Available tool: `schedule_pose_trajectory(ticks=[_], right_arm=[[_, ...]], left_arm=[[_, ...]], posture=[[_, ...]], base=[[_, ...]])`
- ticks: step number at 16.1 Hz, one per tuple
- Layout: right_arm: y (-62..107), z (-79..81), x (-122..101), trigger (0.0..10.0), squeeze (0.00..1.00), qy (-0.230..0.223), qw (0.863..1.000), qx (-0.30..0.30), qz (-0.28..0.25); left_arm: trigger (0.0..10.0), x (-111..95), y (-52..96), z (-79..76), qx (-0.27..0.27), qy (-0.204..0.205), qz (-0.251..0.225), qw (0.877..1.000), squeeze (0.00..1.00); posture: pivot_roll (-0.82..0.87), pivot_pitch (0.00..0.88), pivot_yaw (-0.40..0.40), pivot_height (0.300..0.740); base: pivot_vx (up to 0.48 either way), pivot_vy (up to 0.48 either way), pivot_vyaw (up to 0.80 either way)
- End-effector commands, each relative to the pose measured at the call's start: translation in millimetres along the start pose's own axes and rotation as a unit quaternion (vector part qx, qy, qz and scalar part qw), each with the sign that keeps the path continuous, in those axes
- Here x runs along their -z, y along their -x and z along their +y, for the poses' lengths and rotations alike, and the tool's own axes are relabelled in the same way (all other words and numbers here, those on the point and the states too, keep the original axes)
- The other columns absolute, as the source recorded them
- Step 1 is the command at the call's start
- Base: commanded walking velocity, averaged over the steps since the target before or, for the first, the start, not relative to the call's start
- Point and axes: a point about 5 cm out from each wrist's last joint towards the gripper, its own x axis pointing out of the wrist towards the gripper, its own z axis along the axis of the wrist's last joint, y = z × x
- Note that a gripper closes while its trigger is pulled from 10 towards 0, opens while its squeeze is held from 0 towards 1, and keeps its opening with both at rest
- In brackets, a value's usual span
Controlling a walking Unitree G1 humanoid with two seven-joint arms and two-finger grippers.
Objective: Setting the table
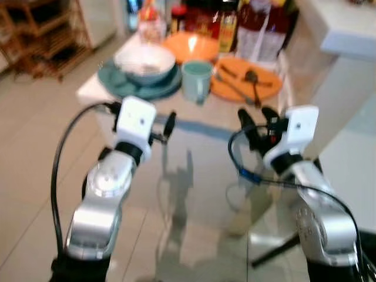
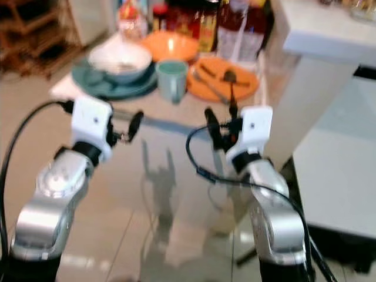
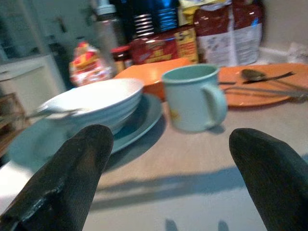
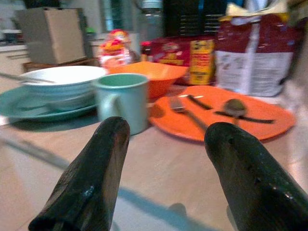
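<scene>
A low table [image 1: 200, 114] stands before me. On it a white bowl [image 1: 144, 61] sits on a teal plate [image 1: 114, 85] at the left. A pale green mug [image 1: 197, 79] is in the middle, with an orange bowl [image 1: 191, 46] behind it. To the right an orange plate [image 1: 271, 88] carries a spoon [image 1: 252, 79] and a fork [image 1: 232, 87]. My left gripper [image 3: 168, 144] is open, held short of the table's near edge and facing the mug [image 3: 192, 98]. My right gripper [image 1: 257, 117] is also open, before the orange plate [image 4: 260, 122], holding nothing.
Bottles, jars and food bags [image 1: 258, 23] crowd the back of the table. A white counter [image 1: 346, 32] rises close on the right. A wooden rack [image 1: 44, 35] stands at the far left. Tiled floor [image 1: 194, 217] lies below my arms.
</scene>
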Motion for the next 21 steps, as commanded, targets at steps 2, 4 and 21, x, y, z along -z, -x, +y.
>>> schedule_pose_trajectory(ticks=[2,4,21], right_arm=[[3.0,-9.2,-3,10.0,0.0,0.005,1.0,0.016,-0.001],[3.6,-9.8,-3,10.0,0.0,0.005,1.0,0.017,-0.002],[-85.2,-85.6,-16,10.0,1.0,0.079,0.978,-0.06,0.182]], left_arm=[[10.0,-4,-0.4,-10.4,0.02,0.005,-0.008,1.0,0.0],[10.0,-4,0.4,-11.1,0.022,0.005,-0.008,1.0,0.0],[10.0,-22,20.9,-50.1,0.251,-0.006,-0.047,0.967,0.0]], posture=[[0.05,0.039,-0.044,0.74],[0.05,0.035,-0.047,0.74],[0.06,0.035,-0.082,0.74]], base=[[0.424,0.0,0.0],[0.418,0.0,0.0],[0.047,0.0,0.0]])
